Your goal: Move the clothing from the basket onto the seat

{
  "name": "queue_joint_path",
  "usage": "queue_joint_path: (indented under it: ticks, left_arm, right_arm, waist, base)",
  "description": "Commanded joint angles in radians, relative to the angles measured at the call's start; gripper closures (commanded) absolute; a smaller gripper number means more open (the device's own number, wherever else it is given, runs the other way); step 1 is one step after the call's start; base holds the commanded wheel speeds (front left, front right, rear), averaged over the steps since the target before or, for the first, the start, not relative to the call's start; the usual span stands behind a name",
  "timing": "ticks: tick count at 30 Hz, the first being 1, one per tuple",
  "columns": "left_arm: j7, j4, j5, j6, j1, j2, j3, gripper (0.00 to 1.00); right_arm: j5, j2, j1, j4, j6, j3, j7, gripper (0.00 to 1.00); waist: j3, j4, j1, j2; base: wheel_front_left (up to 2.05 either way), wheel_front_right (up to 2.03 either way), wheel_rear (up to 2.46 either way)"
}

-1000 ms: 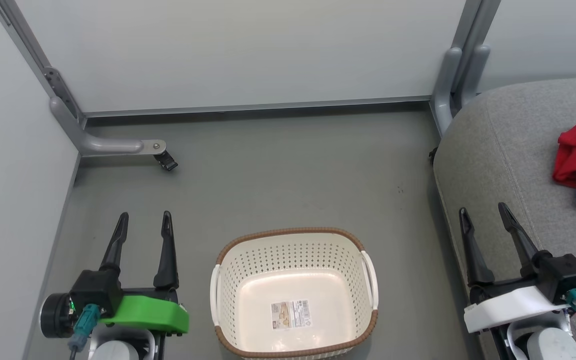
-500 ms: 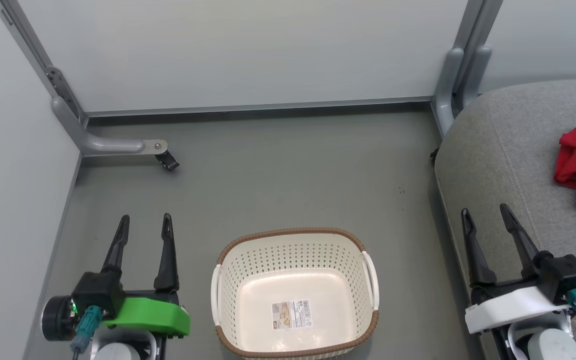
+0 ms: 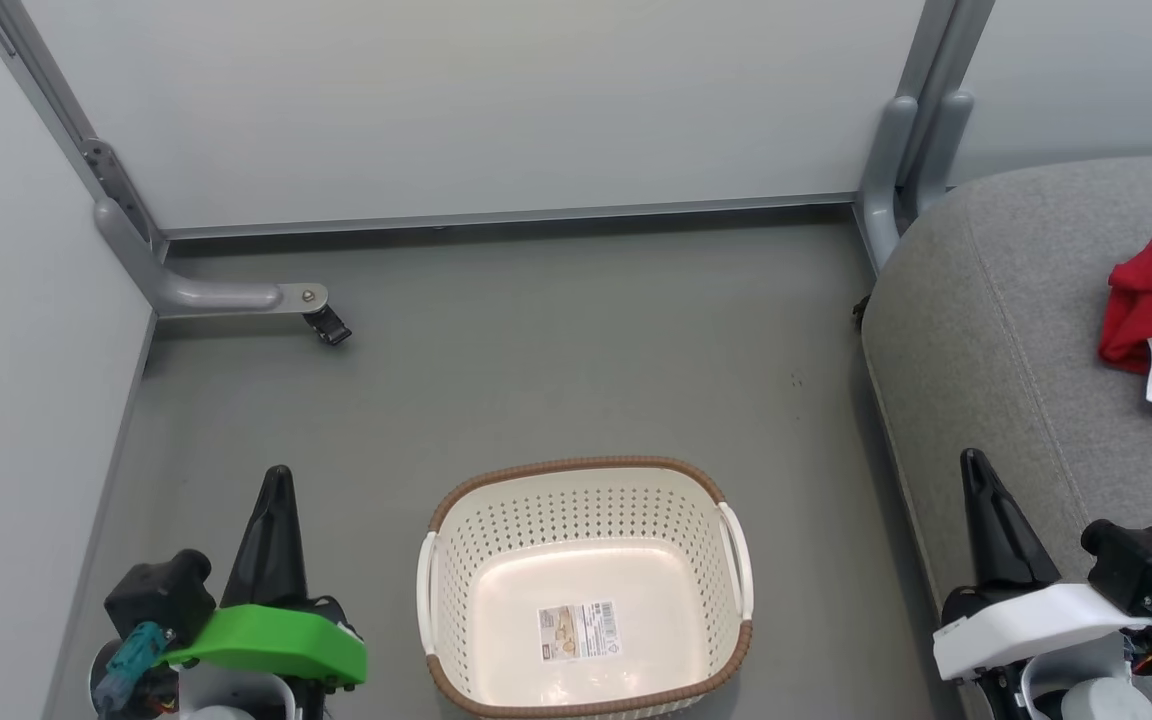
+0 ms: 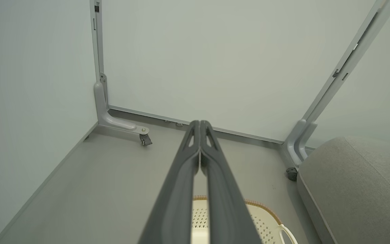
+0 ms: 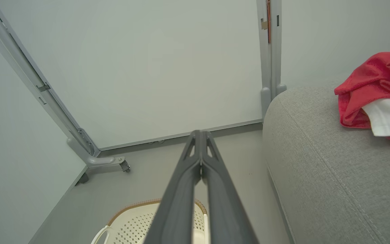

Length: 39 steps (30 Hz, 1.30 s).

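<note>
1. From the robot's head, looking down: a cream basket (image 3: pixel 576 466) with a brown rim stands on the grey floor (image 3: pixel 556 340), between the two grippers. It holds no garments. A label sticker (image 3: pixel 574 630) lies on its bare bottom.
2. The clothing (image 3: pixel 1151 295), a red heap with a white panel showing, lies on the grey seat (image 3: pixel 1006 340) at the right edge of the view. It is well apart from the basket.
3. What has just changed: a second ago both pairs of fingers stood spread. Now the fingers of the left gripper (image 3: pixel 278 478), low on the left beside the basket, are pressed together and grip nothing.
4. The fingers of the right gripper (image 3: pixel 974 462), low on the right over the front edge of the seat, are likewise pressed together and grip nothing. Both wrist views show the two fingers meeting at the tips.
5. Both grippers also sit a little lower in the head view than a moment ago.
6. What this likely means: with the basket empty and the clothing on the seat, the task looks finished. Closing the empty fingers reads as settling into rest, not as preparing another pick.
</note>
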<state>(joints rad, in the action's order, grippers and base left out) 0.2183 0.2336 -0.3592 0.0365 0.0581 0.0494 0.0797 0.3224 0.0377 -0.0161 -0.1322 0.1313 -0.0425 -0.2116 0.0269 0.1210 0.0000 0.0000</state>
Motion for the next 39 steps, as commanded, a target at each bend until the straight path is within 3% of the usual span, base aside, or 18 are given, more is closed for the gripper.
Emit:
queue_joint_path:
  ticks: [1, 39]
  left_arm:
    - [-0.01, -0.012, -0.047, 0.006, 0.015, 0.004, -0.01, 1.0]
    - [-0.15, -0.002, -0.603, 0.047, 0.037, 0.011, -0.087, 1.0]
  right_arm:
    - [0.049, 0.005, -0.023, 0.009, 0.0, -0.006, 0.01, 1.0]
    - [0.614, 0.01, -0.059, -0.045, 0.0, -0.036, 0.153, 1.0]
  waist:
    - [0.0, -0.002, 0.0, 0.0]
    - [-0.008, -0.041, 0.0, 0.0]
  base:
    - [0.0, 0.0, 0.0]
    - [0.0, 0.0, 0.0]
